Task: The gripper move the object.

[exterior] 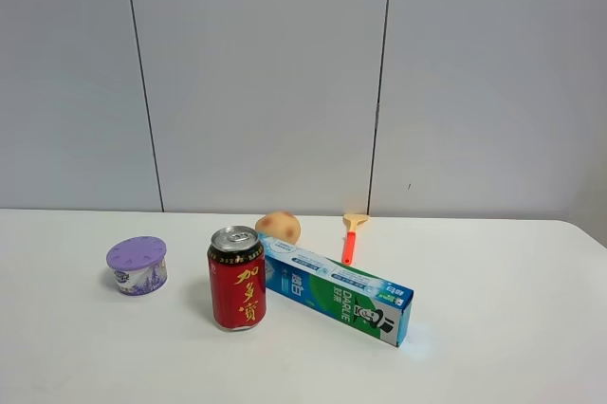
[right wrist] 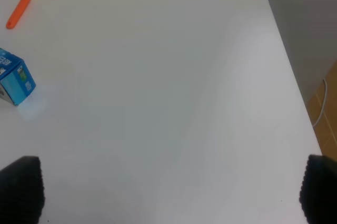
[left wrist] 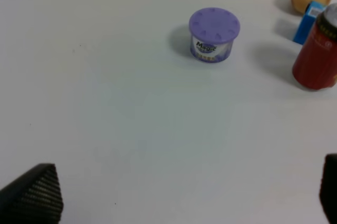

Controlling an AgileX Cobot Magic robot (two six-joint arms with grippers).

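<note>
Red can [exterior: 236, 278]: upright on white tabletop [exterior: 493, 328], touching the left end of the toothpaste box [exterior: 337, 289], purple-lidded cup [exterior: 137, 266] well apart to its left. Potato [exterior: 278, 227] and orange-handled brush [exterior: 351, 235] behind. Left gripper [left wrist: 179, 195] and right gripper [right wrist: 168, 190]: fingers spread wide, grasping nothing.

"Magic" on purple-lidded cup [left wrist: 213, 37]

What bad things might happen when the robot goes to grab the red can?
1. The red can stands tall and upright, so a bump from the side would likely tip it.
2. The toothpaste box sits right against or very near the can, so an arm closing in from that side might shove it.
3. The purple-lidded cup sits close by, so a wide sweep from the left gripper may knock it.
</note>
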